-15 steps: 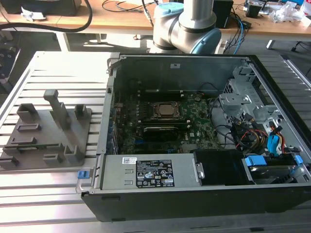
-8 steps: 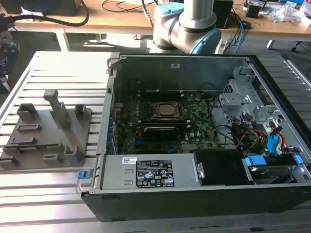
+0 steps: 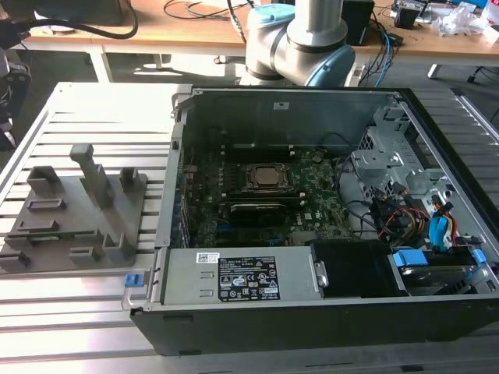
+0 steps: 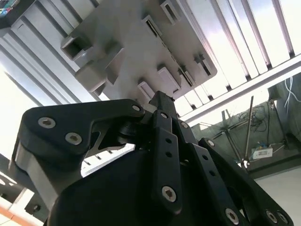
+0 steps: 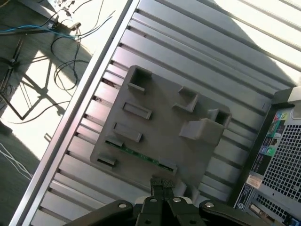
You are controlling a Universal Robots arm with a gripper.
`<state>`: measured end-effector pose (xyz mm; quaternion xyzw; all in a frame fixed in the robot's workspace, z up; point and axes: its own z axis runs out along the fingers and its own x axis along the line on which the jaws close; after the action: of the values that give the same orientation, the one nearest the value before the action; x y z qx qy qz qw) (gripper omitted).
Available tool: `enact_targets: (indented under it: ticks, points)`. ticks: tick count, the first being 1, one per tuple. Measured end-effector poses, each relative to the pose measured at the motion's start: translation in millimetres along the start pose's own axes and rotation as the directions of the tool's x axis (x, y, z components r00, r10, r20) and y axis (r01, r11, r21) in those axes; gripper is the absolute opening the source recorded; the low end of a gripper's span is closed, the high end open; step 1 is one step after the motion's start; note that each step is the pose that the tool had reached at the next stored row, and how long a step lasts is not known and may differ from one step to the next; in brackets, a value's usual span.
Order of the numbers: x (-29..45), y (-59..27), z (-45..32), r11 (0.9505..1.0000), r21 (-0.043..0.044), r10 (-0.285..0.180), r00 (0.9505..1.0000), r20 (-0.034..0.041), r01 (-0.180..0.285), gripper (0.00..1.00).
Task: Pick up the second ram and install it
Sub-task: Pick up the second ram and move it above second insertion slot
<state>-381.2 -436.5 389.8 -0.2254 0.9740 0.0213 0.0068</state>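
The gripper [image 5: 162, 182] has its two fingertips pressed together with nothing between them, and it hangs above the grey holder plate [image 5: 164, 122] without touching it. In the second wrist view the gripper [image 4: 159, 100] likewise shows its fingers closed against each other. Just ahead of the tips, the second ram [image 5: 141, 156] sits in a slot of that plate, apart from the fingers. The plate rests on the slotted metal table [image 5: 197, 52]. Farther off to one side of the gripper stands the open computer case [image 5: 277, 155], and in the exterior view its motherboard [image 3: 312, 206] lies bare inside
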Motion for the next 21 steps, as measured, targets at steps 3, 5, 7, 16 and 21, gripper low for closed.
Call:
enact_targets:
  ticks: [3, 5, 7, 16, 21]
  points:
    - [0.0, 0.0, 0.0, 0.9988, -0.0011, -0.049, 0.9988, -0.0018, 0.049, 0.11]
    - [0.0, 0.0, 0.0, 0.9971, -0.0018, -0.076, 0.9971, -0.0027, 0.076, 0.11]
    - [0.0, 0.0, 0.0, 0.9939, -0.0028, -0.110, 0.9939, -0.0040, 0.110, 0.11]
    - [0.0, 0.0, 0.0, 0.9788, -0.0055, -0.205, 0.9788, -0.0073, 0.205, 0.11]
    - [0.0, 0.0, 0.0, 0.9429, -0.0098, -0.333, 0.9429, -0.0115, 0.333, 0.11]
